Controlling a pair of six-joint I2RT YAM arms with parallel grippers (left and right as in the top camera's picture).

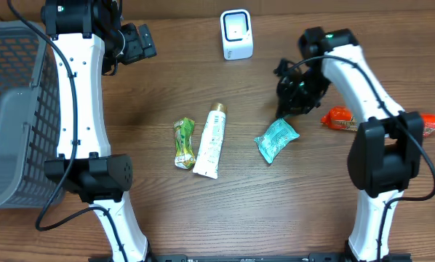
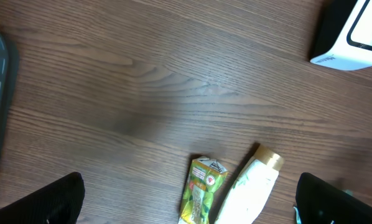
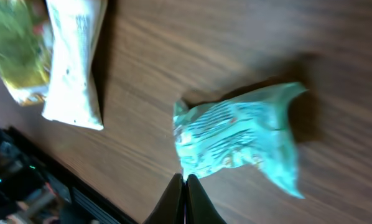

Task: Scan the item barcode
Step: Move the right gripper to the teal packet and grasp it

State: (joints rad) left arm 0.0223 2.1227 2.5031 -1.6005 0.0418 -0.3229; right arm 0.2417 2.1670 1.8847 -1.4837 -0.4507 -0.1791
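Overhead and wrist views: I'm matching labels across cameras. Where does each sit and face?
Overhead: above the wooden table, looking down; left arm and right arm show.
Left wrist: high, facing down at the gold-capped white plastic tube; open left end effector fingers in bottom corners.
Right wrist: low over the crinkled teal foil pouch; shut right end effector below.
Both wrist views share the tube.

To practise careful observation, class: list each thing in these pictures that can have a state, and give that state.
left pincer, open, empty.
right pincer, shut, holding nothing.
teal packet, lying loose, not gripped.
white tube, lying flat, cap on.
green packet, lying flat beside the tube.
red packet, lying flat, partly hidden.
scanner, standing upright.
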